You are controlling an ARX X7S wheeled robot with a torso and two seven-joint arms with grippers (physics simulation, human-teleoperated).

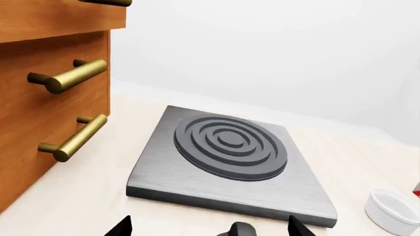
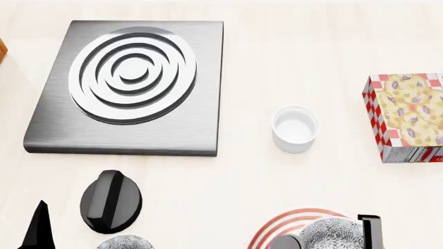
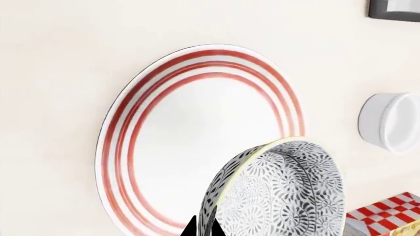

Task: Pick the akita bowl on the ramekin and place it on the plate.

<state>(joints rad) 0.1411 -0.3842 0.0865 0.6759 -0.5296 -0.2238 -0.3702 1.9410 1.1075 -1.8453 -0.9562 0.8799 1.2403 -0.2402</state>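
Observation:
My right gripper (image 3: pixel 203 227) is shut on the rim of the akita bowl (image 3: pixel 288 191). The bowl is black-and-white patterned and hangs tilted over the plate (image 3: pixel 184 128), a wide white plate with red rings. In the head view the bowl (image 2: pixel 332 234) sits over the plate (image 2: pixel 280 225) at the bottom edge, with a right finger (image 2: pixel 369 231) beside it. The ramekin (image 2: pixel 295 128) stands apart on the counter, white and with nothing in it. My left gripper (image 1: pixel 210 231) is open with nothing between its fingers, low over the counter in front of the burner.
A grey burner plate (image 2: pixel 132 83) with raised rings lies at the back left. A red-checked cookie box (image 2: pixel 405 116) stands at the right. A second patterned bowl (image 2: pixel 124 243) peeks in at the bottom left. A wooden drawer front with brass handles (image 1: pixel 69 76) rises beside my left arm.

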